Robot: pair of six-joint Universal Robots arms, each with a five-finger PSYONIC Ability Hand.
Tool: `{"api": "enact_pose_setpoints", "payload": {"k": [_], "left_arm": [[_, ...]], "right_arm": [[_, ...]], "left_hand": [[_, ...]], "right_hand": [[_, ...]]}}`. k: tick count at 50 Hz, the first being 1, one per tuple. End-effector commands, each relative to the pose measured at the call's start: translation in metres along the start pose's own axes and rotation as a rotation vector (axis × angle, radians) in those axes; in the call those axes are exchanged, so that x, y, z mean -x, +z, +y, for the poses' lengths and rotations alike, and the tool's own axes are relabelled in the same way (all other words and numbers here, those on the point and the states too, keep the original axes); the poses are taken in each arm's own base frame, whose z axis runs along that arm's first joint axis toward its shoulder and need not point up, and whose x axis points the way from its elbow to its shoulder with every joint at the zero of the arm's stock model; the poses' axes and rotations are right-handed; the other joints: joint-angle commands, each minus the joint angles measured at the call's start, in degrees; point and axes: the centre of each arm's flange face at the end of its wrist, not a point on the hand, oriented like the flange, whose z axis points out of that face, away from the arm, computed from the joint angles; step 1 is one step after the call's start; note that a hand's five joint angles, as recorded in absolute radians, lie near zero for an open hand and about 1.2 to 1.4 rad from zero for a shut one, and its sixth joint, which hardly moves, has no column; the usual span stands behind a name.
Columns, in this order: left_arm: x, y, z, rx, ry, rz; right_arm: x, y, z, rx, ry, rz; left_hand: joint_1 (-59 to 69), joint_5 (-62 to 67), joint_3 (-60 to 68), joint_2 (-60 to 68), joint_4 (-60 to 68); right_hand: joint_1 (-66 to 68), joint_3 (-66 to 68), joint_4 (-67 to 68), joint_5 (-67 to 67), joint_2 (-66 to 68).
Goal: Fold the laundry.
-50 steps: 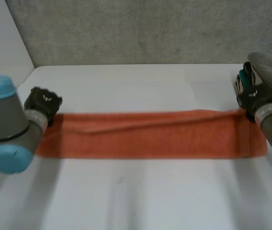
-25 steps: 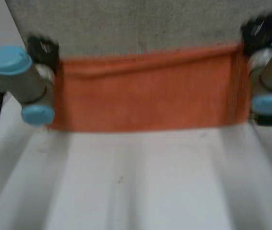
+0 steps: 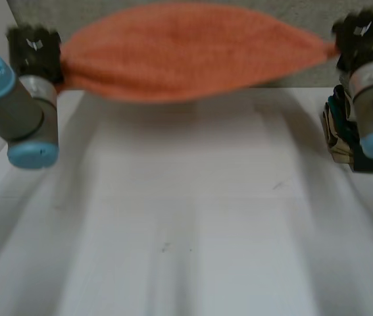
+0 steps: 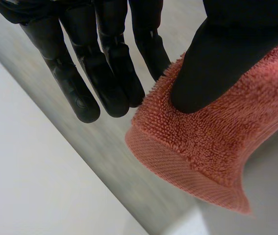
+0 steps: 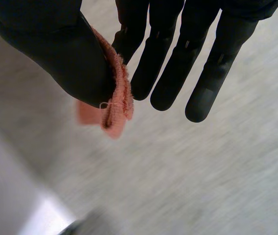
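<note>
Both ends of the fluffy orange terry towel (image 3: 193, 52) sit thumb-pinched in our left hand (image 3: 33, 47) and right hand (image 3: 364, 33), so we'd lower evenly.

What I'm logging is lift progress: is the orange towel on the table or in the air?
In the air: the towel hangs between left hand and right hand, each pinching an end, above the table.

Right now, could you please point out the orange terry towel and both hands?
orange terry towel (image 3: 193, 52): head view, its lifted middle.
left hand (image 3: 35, 49): head view, its back.
right hand (image 3: 364, 33): head view, its back.
</note>
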Motion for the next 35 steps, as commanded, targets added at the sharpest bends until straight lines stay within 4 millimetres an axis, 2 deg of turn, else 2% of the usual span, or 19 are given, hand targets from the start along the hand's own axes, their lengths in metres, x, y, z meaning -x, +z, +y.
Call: {"api": "enact_pose_setpoints", "payload": {"k": [1,2,6,10,11,12,13,18,21,24,28,29,31,35], "left_arm": [[-0.018,-0.049,0.055,0.272,0.065,0.142],[-0.021,-0.062,0.067,0.341,0.077,0.176],[-0.023,-0.088,0.089,0.477,0.103,0.232],[-0.022,-0.101,0.096,0.530,0.111,0.255],[-0.021,-0.102,0.095,0.530,0.111,0.255],[-0.020,-0.103,0.092,0.527,0.110,0.255],[-0.016,-0.104,0.085,0.518,0.108,0.250],[-0.007,-0.107,0.063,0.464,0.092,0.248],[0.001,-0.111,0.053,0.430,0.074,0.278],[0.011,-0.116,0.053,0.431,0.059,0.301],[0.024,-0.135,0.052,0.433,0.041,0.361],[0.025,-0.145,0.053,0.430,0.045,0.403],[0.026,-0.155,0.055,0.432,0.057,0.443],[0.031,-0.172,0.068,0.456,0.107,0.504]], "right_arm": [[0.035,-0.045,0.054,0.281,0.007,-0.191],[0.042,-0.058,0.064,0.337,0.011,-0.230],[0.055,-0.086,0.084,0.439,0.011,-0.293],[0.063,-0.105,0.096,0.494,0.020,-0.342],[0.065,-0.108,0.098,0.502,0.022,-0.349],[0.065,-0.110,0.099,0.509,0.023,-0.355],[0.064,-0.114,0.103,0.528,0.027,-0.359],[0.048,-0.116,0.096,0.522,0.028,-0.324],[0.039,-0.113,0.095,0.509,0.033,-0.294],[0.035,-0.112,0.096,0.504,0.035,-0.278],[0.032,-0.111,0.099,0.507,0.038,-0.268],[0.032,-0.112,0.100,0.510,0.039,-0.268],[0.032,-0.113,0.100,0.514,0.039,-0.268],[0.034,-0.114,0.100,0.515,0.039,-0.273]], "left_hand": [[14.11,14.45,11.49,11.26,11.20],[14.11,14.45,11.49,11.26,11.20],[14.11,14.45,11.49,11.26,11.20],[14.11,14.45,11.49,11.26,11.20],[9.64,9.98,7.02,6.78,6.72],[-1.73,-1.39,-4.35,-4.59,-4.65],[-22.33,-21.99,-24.95,-25.18,-25.24],[-41.52,-41.18,-44.14,-44.37,-44.43],[-42.22,-41.88,-44.84,-45.07,-45.13],[-41.38,-41.04,-44.00,-44.24,-44.30],[-35.85,-35.51,-38.47,-38.70,-38.76],[-27.83,-27.49,-30.45,-30.69,-30.75],[-21.22,-20.88,-23.84,-24.07,-24.13],[-18.67,-18.32,-21.28,-21.52,-21.58]], "right_hand": [[14.38,11.61,11.21,14.26,12.28],[14.38,11.61,11.21,14.26,12.28],[14.38,11.61,11.21,14.26,12.28],[14.38,11.61,11.21,14.26,12.28],[14.38,11.61,11.21,14.26,12.28],[14.38,11.61,11.21,14.26,12.28],[14.38,11.61,11.21,14.26,12.28],[14.38,11.61,11.21,14.26,12.28],[14.38,11.61,11.21,14.26,12.28],[14.38,11.61,11.21,14.26,12.28],[14.38,11.61,11.21,14.26,12.28],[14.38,11.61,11.21,14.26,12.28],[14.38,11.61,11.21,14.26,12.28],[14.38,11.61,11.21,14.26,12.28]]}}
